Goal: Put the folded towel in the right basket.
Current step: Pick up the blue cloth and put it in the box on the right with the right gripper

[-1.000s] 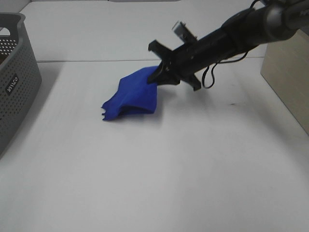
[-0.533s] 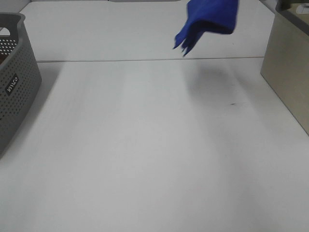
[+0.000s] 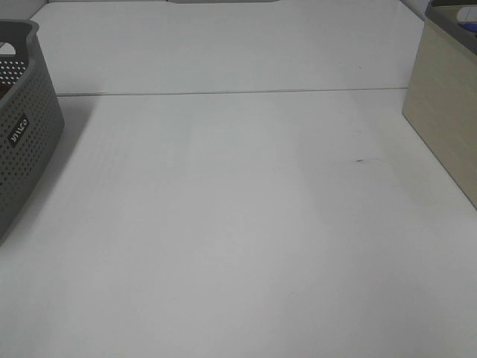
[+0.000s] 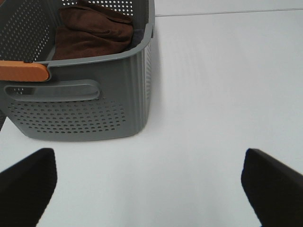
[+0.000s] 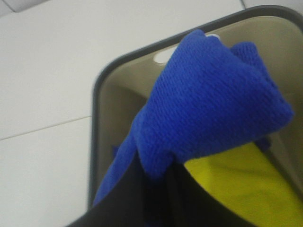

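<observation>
Overhead view first: white table [image 3: 238,224] with a gray basket [image 3: 26,127] of perforated plastic at its left edge and the right basket [image 3: 447,112], beige-walled, cut off by the frame at the far right edge. Left wrist view: the left gripper [image 4: 151,189] hangs over the table with its two dark fingertips spread wide to the frame's corners and nothing between them. Beyond it stands the gray basket with a brown towel [image 4: 92,33] bundled inside and an orange piece [image 4: 23,71] lying along its near rim. Right wrist view: the right gripper [image 5: 155,194] is closed tight on the folded towel [image 5: 213,104] — a blue knit cloth pinched by its lower part between the dark fingers, with the bulk bulging out past them. That towel sits over the opening of the right basket, inside the line of its dark rounded rim, and a yellow cloth [image 5: 236,179] lies in the basket under it. Contact between blue and yellow cloth — cannot tell from this angle.
</observation>
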You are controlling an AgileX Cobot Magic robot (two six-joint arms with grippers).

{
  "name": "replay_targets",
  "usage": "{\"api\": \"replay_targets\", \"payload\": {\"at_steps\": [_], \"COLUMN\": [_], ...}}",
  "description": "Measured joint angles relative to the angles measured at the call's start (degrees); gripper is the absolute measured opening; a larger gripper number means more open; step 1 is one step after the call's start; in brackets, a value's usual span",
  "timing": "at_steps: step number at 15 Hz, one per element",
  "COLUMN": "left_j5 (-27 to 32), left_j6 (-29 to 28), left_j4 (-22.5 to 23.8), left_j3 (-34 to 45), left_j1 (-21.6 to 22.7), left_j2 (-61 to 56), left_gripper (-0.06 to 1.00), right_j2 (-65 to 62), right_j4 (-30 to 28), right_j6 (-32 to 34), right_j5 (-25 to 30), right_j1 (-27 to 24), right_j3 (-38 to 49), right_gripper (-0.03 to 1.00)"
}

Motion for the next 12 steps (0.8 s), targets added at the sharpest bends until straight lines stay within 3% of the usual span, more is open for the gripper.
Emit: {"api": "replay_targets", "payload": {"at_steps": [3,4,5,6,7,8,10,12], "left_j5": [0.0,0.0,0.0,0.0,0.0,0.0,0.0,0.0], "left_j6": [0.0,0.0,0.0,0.0,0.0,0.0,0.0,0.0], "left_j4": [0.0,0.0,0.0,0.0,0.0,0.0,0.0,0.0], "left_j3": [0.0,0.0,0.0,0.0,0.0,0.0,0.0,0.0], "left_j1": [0.0,0.0,0.0,0.0,0.0,0.0,0.0,0.0], "left_j2": [0.0,0.0,0.0,0.0,0.0,0.0,0.0,0.0], "left_gripper": [0.99,0.99,0.99,0.99,0.99,0.99,0.99,0.99], "right_j2": [3.84,5.33,6.59,7.1,7.22,7.22,6.93,6.13], "right_j4": [-7.1,-8.77,-10.71,-12.32,-13.06,-13.12,-13.12,-14.09], "right_j6": [3.15,4.93,6.88,8.37,8.77,8.77,8.77,9.68], "right_j5": [-1.72,-1.72,-1.55,-1.32,-1.09,-1.03,0.23,1.38], "right_j1": [0.0,0.0,0.0,0.06,0.06,0.06,0.4,3.9], "right_j3": [0.0,0.0,0.0,0.0,0.0,0.0,0.0,-0.63], "right_gripper": [0.08,0.18,0.38,0.65,0.83,0.91,0.96,0.97]}}
